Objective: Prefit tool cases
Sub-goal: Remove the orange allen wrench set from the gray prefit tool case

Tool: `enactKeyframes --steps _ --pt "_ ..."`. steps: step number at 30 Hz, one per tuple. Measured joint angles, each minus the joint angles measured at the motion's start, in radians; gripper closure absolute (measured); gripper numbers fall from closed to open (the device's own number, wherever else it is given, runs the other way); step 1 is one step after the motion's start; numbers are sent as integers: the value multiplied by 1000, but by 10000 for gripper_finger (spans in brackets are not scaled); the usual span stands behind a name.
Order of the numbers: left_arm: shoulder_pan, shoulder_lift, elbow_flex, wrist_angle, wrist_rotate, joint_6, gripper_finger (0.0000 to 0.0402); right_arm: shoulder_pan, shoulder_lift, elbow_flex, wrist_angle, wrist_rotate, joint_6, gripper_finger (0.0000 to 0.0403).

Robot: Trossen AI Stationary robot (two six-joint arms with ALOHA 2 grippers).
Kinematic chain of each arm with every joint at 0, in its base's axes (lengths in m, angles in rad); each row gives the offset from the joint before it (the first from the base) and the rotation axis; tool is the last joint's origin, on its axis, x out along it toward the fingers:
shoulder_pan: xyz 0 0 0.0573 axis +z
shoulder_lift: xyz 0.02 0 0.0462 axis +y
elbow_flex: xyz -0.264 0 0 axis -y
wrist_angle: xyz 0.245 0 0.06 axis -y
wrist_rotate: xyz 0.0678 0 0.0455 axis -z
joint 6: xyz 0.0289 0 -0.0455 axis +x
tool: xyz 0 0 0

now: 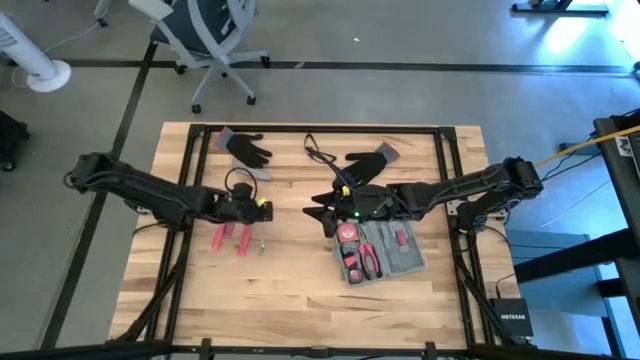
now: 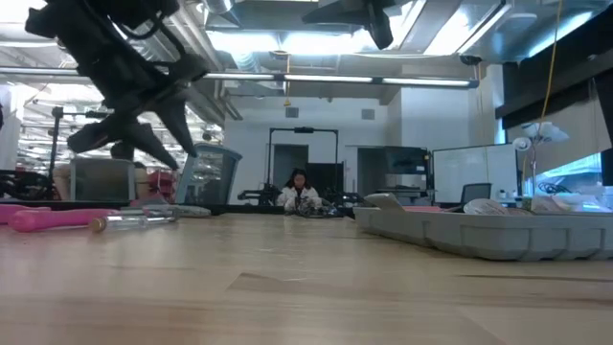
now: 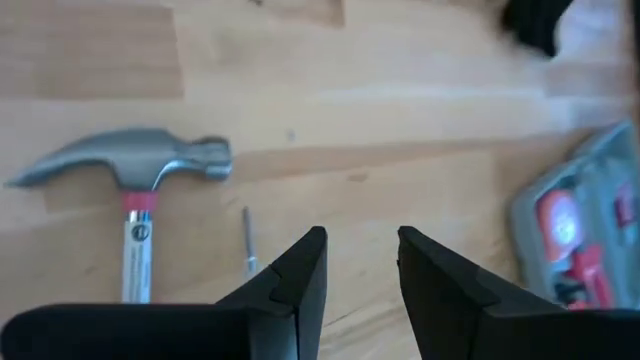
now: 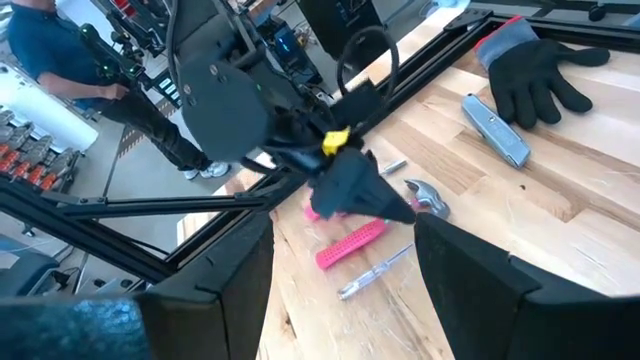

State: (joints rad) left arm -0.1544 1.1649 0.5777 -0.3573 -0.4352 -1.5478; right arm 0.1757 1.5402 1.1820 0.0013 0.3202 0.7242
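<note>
The grey tool case (image 1: 410,262) lies open and flat on the wooden table right of centre, with red-handled tools in its slots; in the low view its edge (image 2: 479,235) shows at the right. My left gripper (image 3: 362,262) hangs open above the table, left of centre (image 1: 267,209), with nothing between its fingers. Below it lie a red-handled hammer (image 3: 135,175) and a thin screwdriver (image 3: 248,240). My right gripper (image 1: 322,215) stands open and empty above the table, just left of the case's far end.
Two black gloves (image 1: 246,148) (image 1: 372,160) lie near the far edge, with a grey utility knife (image 4: 497,142) beside the left one. Red-handled tools (image 1: 230,238) lie near my left gripper. People show in the room behind (image 2: 299,192).
</note>
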Motion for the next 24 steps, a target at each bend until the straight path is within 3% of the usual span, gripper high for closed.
enactKeyframes --steps 3,7,11,14,17,24 --pt "5 -37 0 12 -16 6 288 0 0 0 10 -36 0 171" --pt "7 -59 0 150 -28 91 288 0 -14 0 -12 -194 -31 171" --pt "8 -27 5 339 -12 245 288 20 -40 3 -197 -326 -19 171" --pt "8 37 20 350 7 255 288 59 -46 2 -452 -339 40 171" --pt "-1 136 44 368 89 274 288 122 -38 -9 -649 -338 115 171" --pt "-22 413 121 603 201 304 288 258 -34 -200 -609 -358 427 171"
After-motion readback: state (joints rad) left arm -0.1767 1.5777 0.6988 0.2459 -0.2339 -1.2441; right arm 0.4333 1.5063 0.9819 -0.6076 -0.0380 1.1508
